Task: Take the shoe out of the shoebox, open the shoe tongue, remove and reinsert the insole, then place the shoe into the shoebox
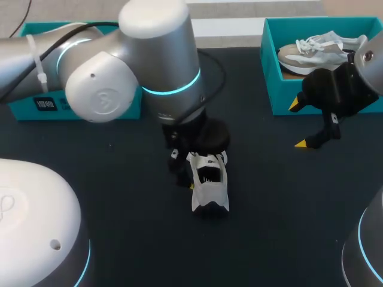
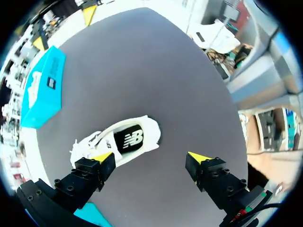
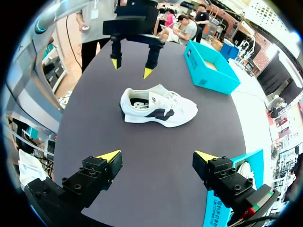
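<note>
Left wrist view: shoe (image 2: 125,141) lies just ahead of left gripper (image 2: 150,157)

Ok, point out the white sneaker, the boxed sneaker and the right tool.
white sneaker (image 3: 158,112): right wrist view, side panel.
boxed sneaker (image 1: 312,43): head view, laces.
right tool (image 3: 157,156): right wrist view, midway between its tips.

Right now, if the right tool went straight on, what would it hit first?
Probably the table top, lying straight ahead of the right tool with nothing between; depth is hard to judge.
</note>
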